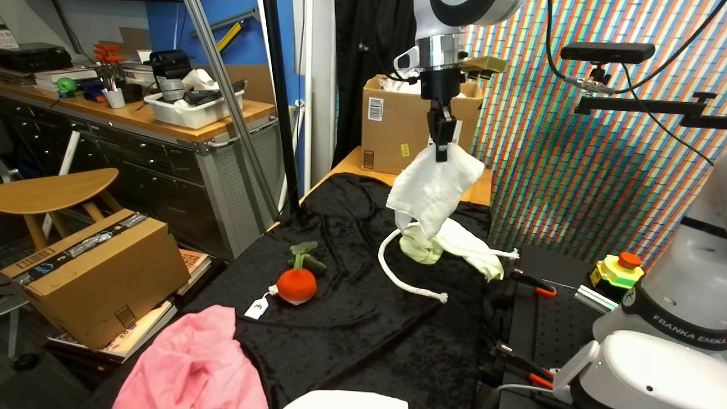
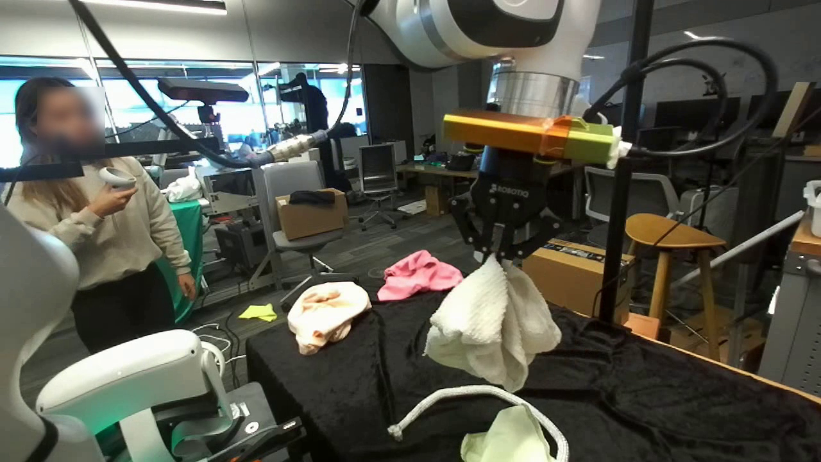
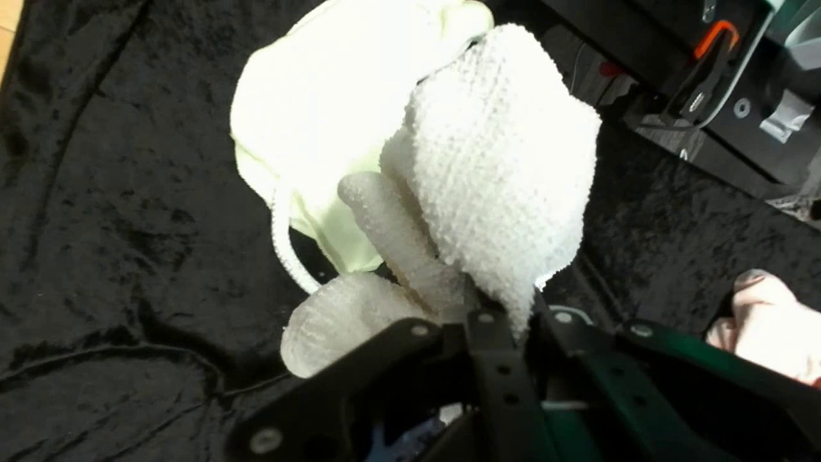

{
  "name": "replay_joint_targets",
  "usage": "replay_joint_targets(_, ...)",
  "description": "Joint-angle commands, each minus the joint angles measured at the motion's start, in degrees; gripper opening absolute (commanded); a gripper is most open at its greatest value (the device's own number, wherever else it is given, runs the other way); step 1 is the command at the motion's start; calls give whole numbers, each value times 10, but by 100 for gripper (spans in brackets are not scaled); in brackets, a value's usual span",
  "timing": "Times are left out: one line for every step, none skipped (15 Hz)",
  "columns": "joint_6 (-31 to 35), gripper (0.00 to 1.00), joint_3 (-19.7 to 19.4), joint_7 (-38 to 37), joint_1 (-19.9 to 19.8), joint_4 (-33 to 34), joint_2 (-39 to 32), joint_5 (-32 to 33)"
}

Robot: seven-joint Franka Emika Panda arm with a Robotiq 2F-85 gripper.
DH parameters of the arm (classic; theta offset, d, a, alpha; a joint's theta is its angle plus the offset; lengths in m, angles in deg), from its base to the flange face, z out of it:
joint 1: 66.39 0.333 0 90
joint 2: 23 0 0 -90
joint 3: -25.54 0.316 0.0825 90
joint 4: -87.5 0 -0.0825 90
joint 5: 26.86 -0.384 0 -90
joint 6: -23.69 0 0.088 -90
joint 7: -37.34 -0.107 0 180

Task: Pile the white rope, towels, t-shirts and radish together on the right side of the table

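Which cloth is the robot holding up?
The white towel, hanging from the hand above the table. The pink cloth, peach cloth and pale green cloth lie on the table.

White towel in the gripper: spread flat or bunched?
Bunched: the white towel gathers at the gripper and hangs below it in deep folds.

In an exterior view, the pink cloth [image 1: 193,363] runs off the edge at seven o'clock. In an exterior view, the white rope [image 2: 471,391] and green cloth [image 2: 508,436] run off at five; the face [image 2: 69,120] near ten is blurred.
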Motion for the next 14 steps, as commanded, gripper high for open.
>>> replay_joint_targets(-11,7,-7,14,37,-28,21,10)
replay_joint_targets(-11,7,-6,11,43,-31,20,11)
replay_joint_targets(-6,7,-5,7,49,-34,17,14)
replay_joint_targets(-5,34,-5,6,53,-36,16,14)
replay_joint_targets(-3,35,-5,1,56,-37,16,17)
replay_joint_targets(-1,42,-5,-3,59,-37,14,18)
replay_joint_targets(-3,49,-6,-4,60,-36,12,19)
replay_joint_targets(-3,56,-6,-4,61,-35,12,20)
replay_joint_targets(-1,64,-6,-8,62,-34,11,20)
replay_joint_targets(2,71,-5,-13,62,-34,10,21)
replay_joint_targets(3,80,-6,-14,62,-32,9,20)
replay_joint_targets(8,87,-5,-17,63,-30,7,19)
replay_joint_targets(13,93,-4,-21,64,-29,5,18)
replay_joint_targets(20,100,-2,-31,66,-24,1,17)
